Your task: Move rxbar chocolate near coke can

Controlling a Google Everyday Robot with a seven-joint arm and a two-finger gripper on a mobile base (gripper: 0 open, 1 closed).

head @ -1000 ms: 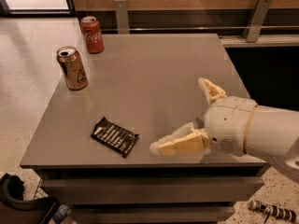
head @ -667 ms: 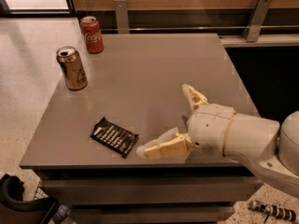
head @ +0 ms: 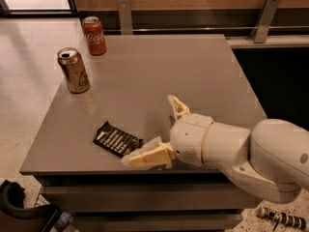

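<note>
The rxbar chocolate (head: 116, 139) lies flat on the grey table (head: 159, 71) near the front left, a black wrapper with white lettering. The coke can (head: 94, 35), red with white script, stands upright at the table's far left corner. My gripper (head: 152, 129) is open just right of the bar. One cream finger (head: 145, 157) lies low along the table's front edge, its tip close to the bar's right end. The other finger (head: 177, 106) points up and away. The gripper holds nothing.
A gold can with a dark emblem (head: 73, 70) stands upright at the table's left edge, between the bar and the coke can. A wooden wall with metal brackets (head: 263, 16) runs behind the table. A dark object (head: 19, 209) sits on the floor at front left.
My gripper and arm have moved left along the front of the table toward the bar. The lower finger now reaches the bar's right end. The bar and both cans have not moved.
</note>
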